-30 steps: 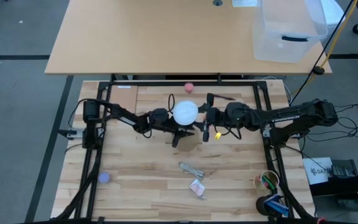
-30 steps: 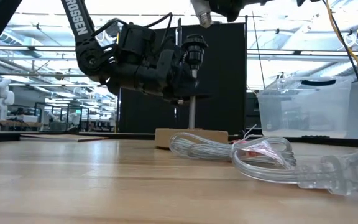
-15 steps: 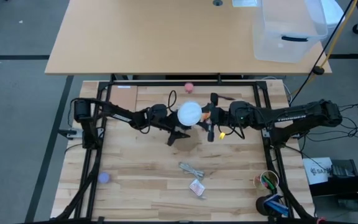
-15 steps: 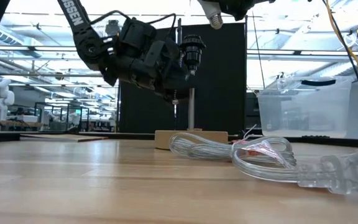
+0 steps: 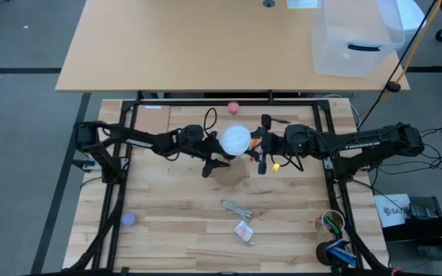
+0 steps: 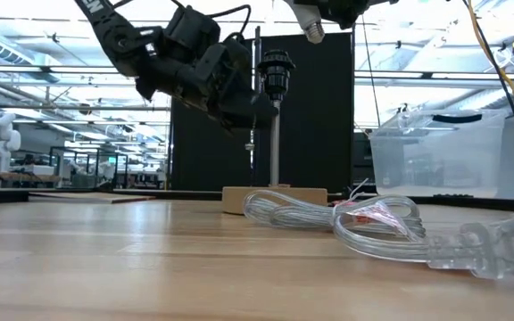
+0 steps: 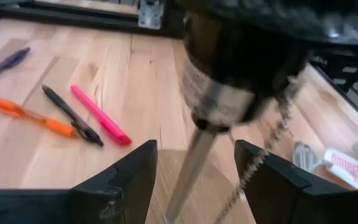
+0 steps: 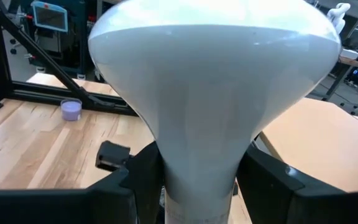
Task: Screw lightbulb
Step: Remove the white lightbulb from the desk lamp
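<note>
White lightbulb (image 5: 235, 139) at table centre, right gripper (image 5: 256, 144) closed on its neck, left gripper (image 5: 215, 156) just beside it, fingers spread, pink ball (image 5: 234, 107) beyond.

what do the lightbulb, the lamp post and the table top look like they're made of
lightbulb: matte frosted white shell, glass or plastic, no way to tell which; soft even sheen with no sharp glints.
lamp post: likely metal; slim, smooth, silvery grey rod under a dark socket.
table top: wood with a pale light finish; visible grain and plank seams.
</note>
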{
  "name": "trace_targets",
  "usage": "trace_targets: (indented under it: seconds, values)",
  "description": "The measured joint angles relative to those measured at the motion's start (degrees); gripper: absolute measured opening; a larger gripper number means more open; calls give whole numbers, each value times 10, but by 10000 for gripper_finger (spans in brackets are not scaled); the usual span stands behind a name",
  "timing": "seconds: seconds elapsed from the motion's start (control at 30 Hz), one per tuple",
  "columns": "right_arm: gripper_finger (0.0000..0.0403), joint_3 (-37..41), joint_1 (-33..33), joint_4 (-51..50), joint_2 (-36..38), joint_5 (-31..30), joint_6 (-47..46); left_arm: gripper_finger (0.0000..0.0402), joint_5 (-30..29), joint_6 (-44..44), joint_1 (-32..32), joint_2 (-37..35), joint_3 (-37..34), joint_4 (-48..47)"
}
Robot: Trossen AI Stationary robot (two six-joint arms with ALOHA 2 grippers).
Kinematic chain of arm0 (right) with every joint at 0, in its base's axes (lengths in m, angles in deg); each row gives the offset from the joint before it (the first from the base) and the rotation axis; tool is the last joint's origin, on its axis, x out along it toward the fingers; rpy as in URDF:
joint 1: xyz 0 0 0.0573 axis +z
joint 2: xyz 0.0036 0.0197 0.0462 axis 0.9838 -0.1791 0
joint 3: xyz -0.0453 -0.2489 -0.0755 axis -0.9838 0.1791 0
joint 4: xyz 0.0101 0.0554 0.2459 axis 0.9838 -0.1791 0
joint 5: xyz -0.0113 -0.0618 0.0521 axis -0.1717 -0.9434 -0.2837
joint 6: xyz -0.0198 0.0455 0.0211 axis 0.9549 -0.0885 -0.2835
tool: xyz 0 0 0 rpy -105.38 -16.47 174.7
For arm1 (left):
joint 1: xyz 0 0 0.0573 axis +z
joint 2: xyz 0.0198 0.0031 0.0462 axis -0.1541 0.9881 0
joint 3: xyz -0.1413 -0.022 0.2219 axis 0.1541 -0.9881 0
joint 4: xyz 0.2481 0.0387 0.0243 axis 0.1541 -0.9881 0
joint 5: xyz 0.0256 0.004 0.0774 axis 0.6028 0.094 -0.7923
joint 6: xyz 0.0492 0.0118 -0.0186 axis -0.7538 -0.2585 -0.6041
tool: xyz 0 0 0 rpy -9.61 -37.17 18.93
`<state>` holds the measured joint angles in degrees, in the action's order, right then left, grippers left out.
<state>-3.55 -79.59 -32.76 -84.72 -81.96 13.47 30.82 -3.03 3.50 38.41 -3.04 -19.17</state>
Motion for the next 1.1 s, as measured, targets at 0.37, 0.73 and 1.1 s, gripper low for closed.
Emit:
trace_targets:
  seconds: [0.37,0.73,1.1]
  values:
    - [176,0,0,-25,17,-88,-14,220,-75,-17,-15,-124,-39,-77]
    - [176,0,0,-171,20,-135,-148,220,-220,6,-11,-320,-224,40]
    - [176,0,-24,-348,9,-195,-343,220,-230,36,39,-359,-289,99]
